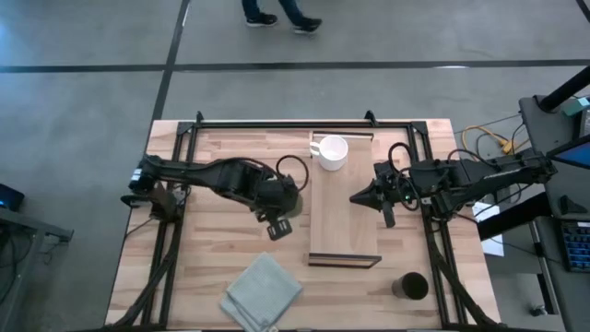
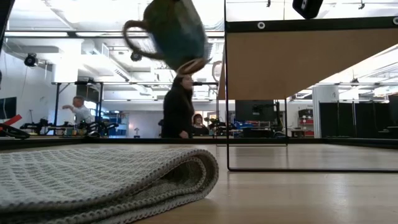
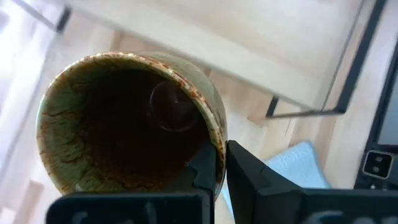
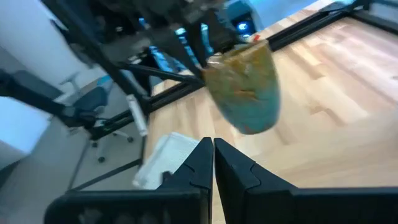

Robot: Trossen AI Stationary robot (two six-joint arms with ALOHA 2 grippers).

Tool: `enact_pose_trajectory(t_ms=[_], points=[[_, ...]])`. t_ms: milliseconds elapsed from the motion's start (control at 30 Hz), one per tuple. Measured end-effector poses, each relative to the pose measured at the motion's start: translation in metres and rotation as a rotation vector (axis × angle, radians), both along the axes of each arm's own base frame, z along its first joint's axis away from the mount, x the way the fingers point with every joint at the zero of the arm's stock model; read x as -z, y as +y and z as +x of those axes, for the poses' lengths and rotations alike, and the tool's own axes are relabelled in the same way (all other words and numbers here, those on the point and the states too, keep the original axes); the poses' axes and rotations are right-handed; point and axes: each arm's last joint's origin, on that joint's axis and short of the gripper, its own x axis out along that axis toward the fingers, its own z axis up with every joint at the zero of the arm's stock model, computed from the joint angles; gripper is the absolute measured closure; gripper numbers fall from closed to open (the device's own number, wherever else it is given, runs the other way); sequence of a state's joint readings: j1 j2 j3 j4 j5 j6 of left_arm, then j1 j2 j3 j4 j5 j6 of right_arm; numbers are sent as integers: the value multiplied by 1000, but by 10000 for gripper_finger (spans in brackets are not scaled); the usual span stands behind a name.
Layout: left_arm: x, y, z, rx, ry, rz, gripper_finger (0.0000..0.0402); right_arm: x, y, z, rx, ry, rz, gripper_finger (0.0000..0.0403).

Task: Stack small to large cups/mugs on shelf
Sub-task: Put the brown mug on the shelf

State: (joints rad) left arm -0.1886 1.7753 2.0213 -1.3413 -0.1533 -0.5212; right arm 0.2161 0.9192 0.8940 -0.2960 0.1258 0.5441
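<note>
The glazed brown-green mug [image 3: 124, 124] is in my left gripper [image 3: 221, 158], high above the table just left of the shelf [image 1: 343, 217]. It shows tilted in the low view [image 2: 175, 32], its handle [image 2: 132, 36] out to one side, and also in the right wrist view [image 4: 245, 87]. The white mug [image 1: 330, 152] stands on the shelf's far end. The dark cup [image 1: 410, 287] stands on the table near the right near corner. My right gripper [image 1: 356, 197] is shut and hovers over the shelf's right edge, holding nothing. My left gripper pinches the mug's wall at the rim [image 3: 214, 140], one finger [image 3: 202, 171] inside the hollow and the other finger [image 3: 255, 177] outside. The mug is lifted clear of the table and tilted, its mouth turned toward the wrist camera.
A folded grey cloth [image 1: 264, 291] lies at the table's near edge, left of the shelf's near end [image 2: 99, 177]. The shelf plank sits raised on a thin dark metal frame [image 2: 226, 93]. People stand in the room behind the table [image 2: 179, 109].
</note>
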Motion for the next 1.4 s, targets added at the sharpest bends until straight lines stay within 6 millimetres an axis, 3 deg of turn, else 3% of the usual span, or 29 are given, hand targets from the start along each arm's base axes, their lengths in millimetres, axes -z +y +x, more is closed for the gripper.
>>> enact_pose_trajectory(t_ms=[367,700,1133,1400], points=[[-31,5,15,79,-111,94,401,10,-6,-4,167,98,-48,394],[-17,12,46,157,-164,163,401,11,-7,-5,194,115,-65,394],[-21,21,56,164,-263,167,401,20,-12,-18,291,225,-72,394],[-7,25,70,171,-252,142,401,17,-13,-23,288,208,-73,394]])
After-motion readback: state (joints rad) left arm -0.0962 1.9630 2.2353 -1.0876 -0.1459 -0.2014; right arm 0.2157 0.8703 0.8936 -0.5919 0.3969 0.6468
